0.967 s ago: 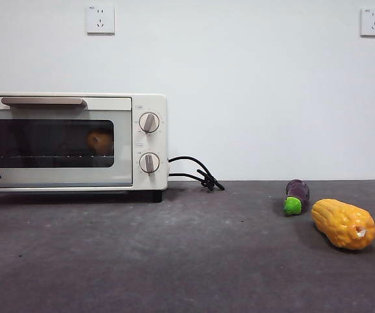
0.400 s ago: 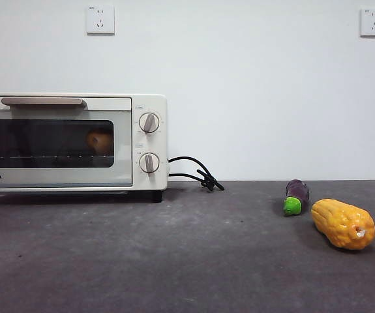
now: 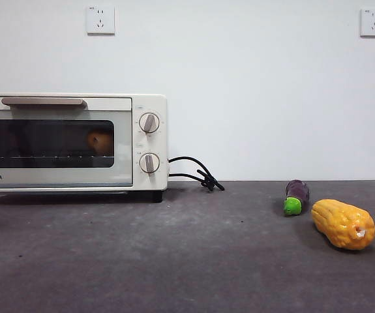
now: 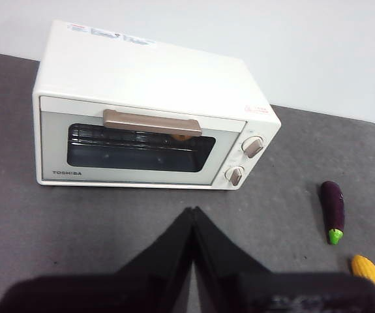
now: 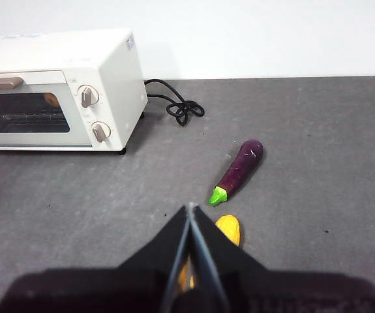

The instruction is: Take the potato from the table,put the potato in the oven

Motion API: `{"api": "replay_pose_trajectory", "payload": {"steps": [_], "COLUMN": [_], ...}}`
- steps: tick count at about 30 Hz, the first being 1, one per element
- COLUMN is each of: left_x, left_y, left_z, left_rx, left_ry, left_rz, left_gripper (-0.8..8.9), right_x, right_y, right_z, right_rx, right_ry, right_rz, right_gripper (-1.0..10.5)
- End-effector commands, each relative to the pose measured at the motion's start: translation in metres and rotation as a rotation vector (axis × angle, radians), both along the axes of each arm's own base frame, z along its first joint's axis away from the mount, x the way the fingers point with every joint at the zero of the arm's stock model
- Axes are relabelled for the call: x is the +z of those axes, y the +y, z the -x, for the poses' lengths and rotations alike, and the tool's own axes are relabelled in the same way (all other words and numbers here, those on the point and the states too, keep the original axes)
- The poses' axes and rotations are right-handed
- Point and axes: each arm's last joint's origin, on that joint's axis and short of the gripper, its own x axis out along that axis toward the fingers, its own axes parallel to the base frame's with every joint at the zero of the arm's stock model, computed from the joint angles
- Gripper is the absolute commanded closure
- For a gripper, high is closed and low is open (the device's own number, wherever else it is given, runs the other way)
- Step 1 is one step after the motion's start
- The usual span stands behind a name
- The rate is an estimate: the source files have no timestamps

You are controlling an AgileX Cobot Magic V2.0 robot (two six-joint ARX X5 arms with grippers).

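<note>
Potato: the potato [image 3: 100, 141] sits inside the oven [image 3: 73, 142], on the rack toward its right end, seen dimly through the dark glass; only an orange sliver of it shows in each wrist view.
Oven: door shut, bar handle [image 3: 44, 102] along the top of the door, two knobs on the right panel, far left on the tabletop [image 3: 174, 261].
Step in hand: by my reading the placing is done and what remains is to retreat; doing that well means keeping both arms high and clear of the handle and door.
Left end effector: the left end effector [image 4: 194, 212] hangs above the tabletop, near side of the oven door, tips pressed together, holding nothing.
Right end effector: the right end effector [image 5: 190, 210] hangs over the right side, tips together, empty, well above the corn cob [image 3: 344, 223].
Other things: the eggplant [image 3: 296, 196] lies just left of and slightly beyond the cob; the black cord [image 3: 197, 173] trails right from the oven.
</note>
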Motion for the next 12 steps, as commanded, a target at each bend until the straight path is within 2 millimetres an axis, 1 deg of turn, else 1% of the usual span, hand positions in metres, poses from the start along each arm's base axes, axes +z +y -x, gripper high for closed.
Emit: {"api": "replay_pose_trajectory", "payload": {"steps": [1,8,10,12], "left_x": [0.000,-0.007,-0.007,-0.006], "left_y": [0.000,0.007,0.006,0.009], "left_z": [-0.002,-0.022,-0.022,-0.023], "left_rx": [-0.012,-0.015,-0.022,-0.008], "left_ry": [-0.001,0.071,0.071,0.041], "left_rz": [-0.005,0.019,0.008,-0.148], "left_gripper": [8.18,8.18,8.18,8.17], "right_x": [0.000,0.000,0.000,0.000], "right_y": [-0.002,-0.002,-0.002,-0.002], "right_z": [0.000,0.000,0.000,0.000], "right_rx": [-0.005,-0.004,-0.004,-0.004], "right_ry": [-0.007,-0.007,-0.007,-0.007], "right_rz": [0.011,0.011,0.011,0.011], "right_gripper": [9.5,9.5,9.5,9.5]}}
